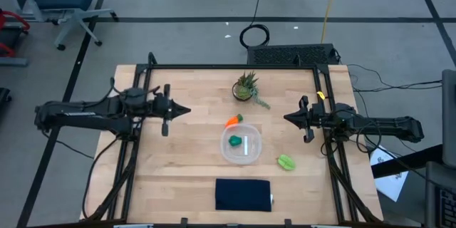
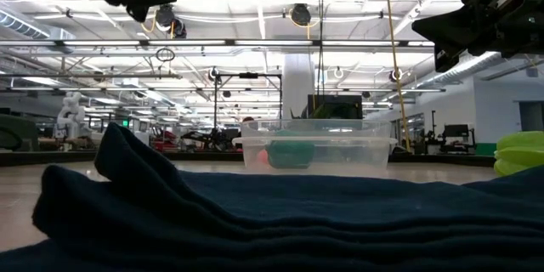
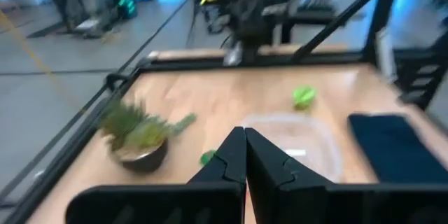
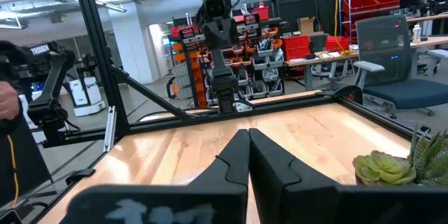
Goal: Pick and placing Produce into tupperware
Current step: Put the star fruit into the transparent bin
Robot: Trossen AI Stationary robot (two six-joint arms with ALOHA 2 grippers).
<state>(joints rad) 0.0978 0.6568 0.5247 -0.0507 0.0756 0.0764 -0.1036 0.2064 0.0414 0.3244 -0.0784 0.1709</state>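
The clear tupperware (image 1: pixel 241 149) sits mid-table with the dark green lump (image 1: pixel 234 141) inside it. The orange carrot (image 1: pixel 232 121) lies just beyond the tupperware's far-left rim. The light yellow-green leaf piece (image 1: pixel 286 162) lies to its right on the table. My left gripper (image 1: pixel 187 111) is shut and bare, held above the table's left part and pointing right. My right gripper (image 1: pixel 286 118) is shut and bare, above the right part and pointing left. In the low view the lump (image 2: pixel 291 149) shows through the tupperware's wall (image 2: pixel 314 153).
A spiky potted plant (image 1: pixel 246 87) stands at the far middle. A dark navy cloth (image 1: pixel 243 194) lies folded at the near edge, in front of the tupperware. A black frame (image 1: pixel 235 66) rims the table's far and side edges.
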